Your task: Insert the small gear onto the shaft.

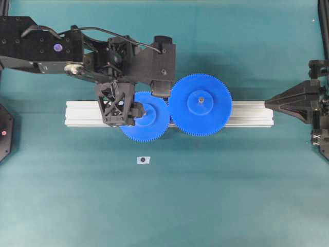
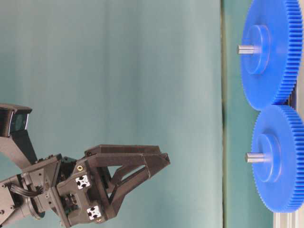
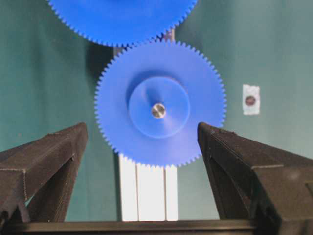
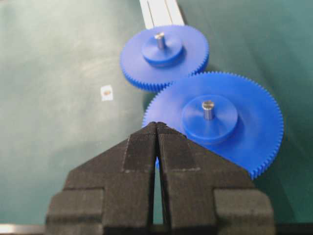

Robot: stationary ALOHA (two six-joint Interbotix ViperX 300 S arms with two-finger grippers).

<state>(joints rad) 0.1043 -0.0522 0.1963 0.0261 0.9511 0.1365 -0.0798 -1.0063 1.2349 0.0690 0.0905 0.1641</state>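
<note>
Black left gripper [image 3: 146,171] hangs above small blue plastic gear [image 3: 160,104], jaws apart, empty. Gear sits on silvery shaft [image 3: 158,110], meshed beside wider blue gear [image 1: 200,104]. Insertion looks complete; next: withdraw.

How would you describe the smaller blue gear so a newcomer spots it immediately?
Find the long silver grooved aluminium rail across the teal table. Two blue plastic toothed gears sit meshed on it; the small gear is the one under the open left gripper. It is narrower than the wider blue gear beside it.
</note>
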